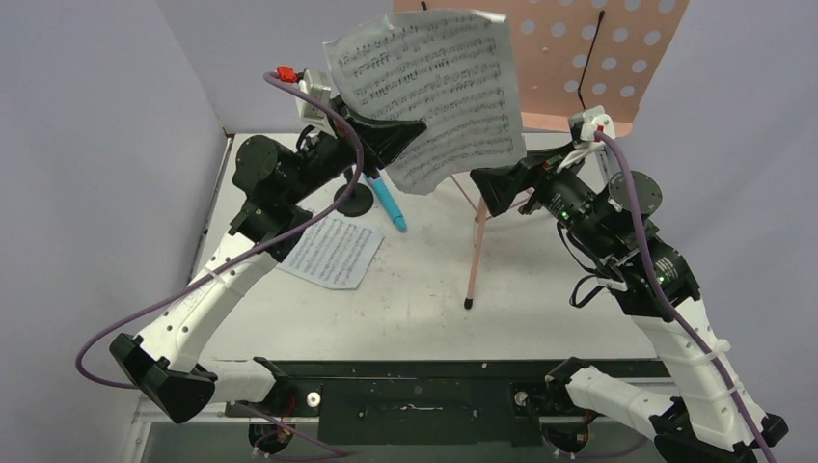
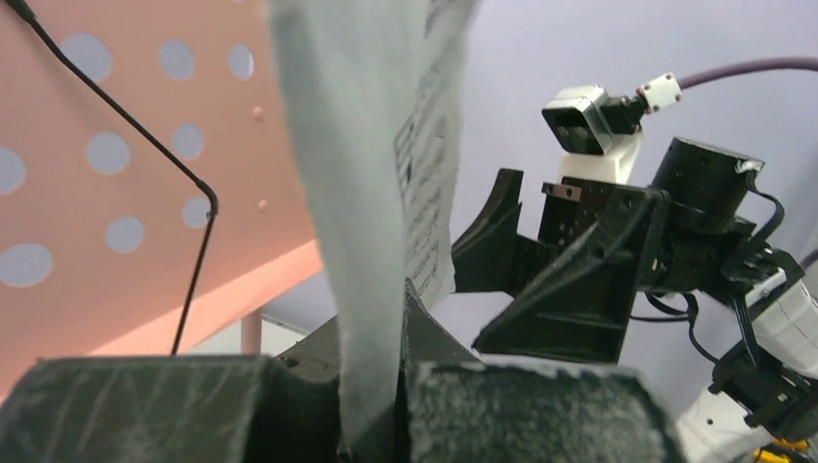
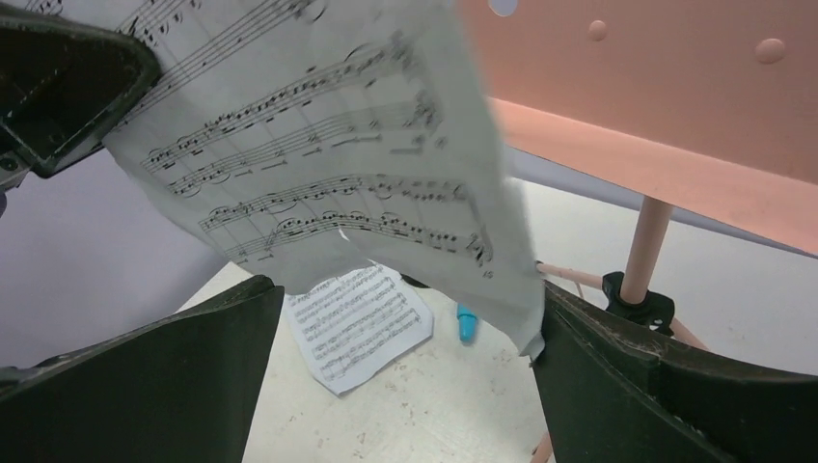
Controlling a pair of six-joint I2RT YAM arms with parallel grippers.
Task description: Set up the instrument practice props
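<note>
The left gripper (image 1: 391, 135) has its jaws clamped on the left edge of a white printed sheet-music page (image 1: 434, 87), holding it in the air in front of the pink perforated music stand on tripod legs (image 1: 579, 58). The right gripper (image 1: 487, 188) sits by the page's lower right corner, jaws wide apart, gripping nothing. I'd say the page wants lowering flat onto the stand's ledge. Its free corner curls, so the right arm should steady it first.
</note>
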